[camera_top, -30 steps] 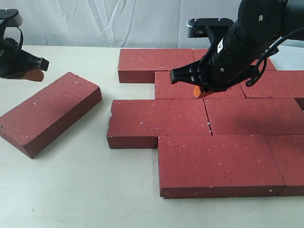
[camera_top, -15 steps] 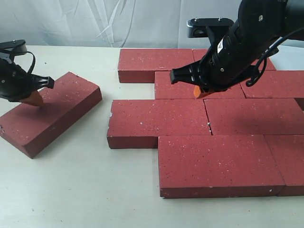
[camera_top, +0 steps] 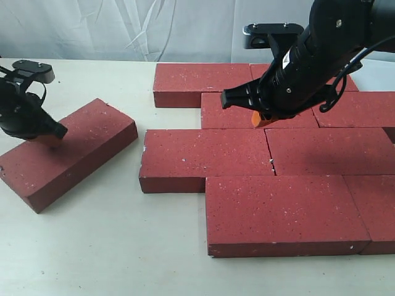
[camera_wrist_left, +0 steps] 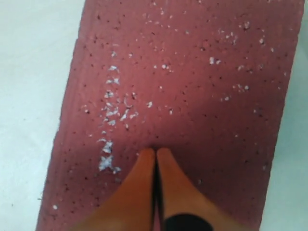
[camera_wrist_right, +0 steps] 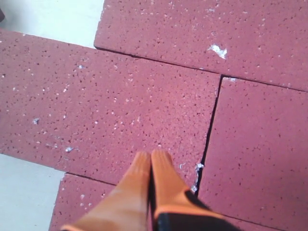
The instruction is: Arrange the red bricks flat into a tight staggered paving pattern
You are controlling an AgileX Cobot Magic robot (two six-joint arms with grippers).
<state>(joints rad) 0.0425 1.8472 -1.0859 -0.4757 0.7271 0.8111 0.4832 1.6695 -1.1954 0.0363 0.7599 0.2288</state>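
- Currently, one loose brick (camera_top: 68, 151) lies flat on the table (camera_top: 111, 259) at the left, skewed to the rows and apart from the paved block.
- Eight laid bricks (camera_top: 281, 213) form four staggered rows of two; the right arm (camera_top: 333, 37) partly hides the back rows. Total: nine.
- The left gripper (camera_top: 50, 140) rests its tips on the loose brick's top face, fingers pressed together, holding nothing.
- The right gripper (camera_top: 259, 119) is likewise closed and empty over a second-row brick; contact cannot be confirmed.
- Step in hand, as judged: dragging the loose brick toward the pattern.
- The next move calls for turning it parallel to the rows, then sliding it flush against an open left end.
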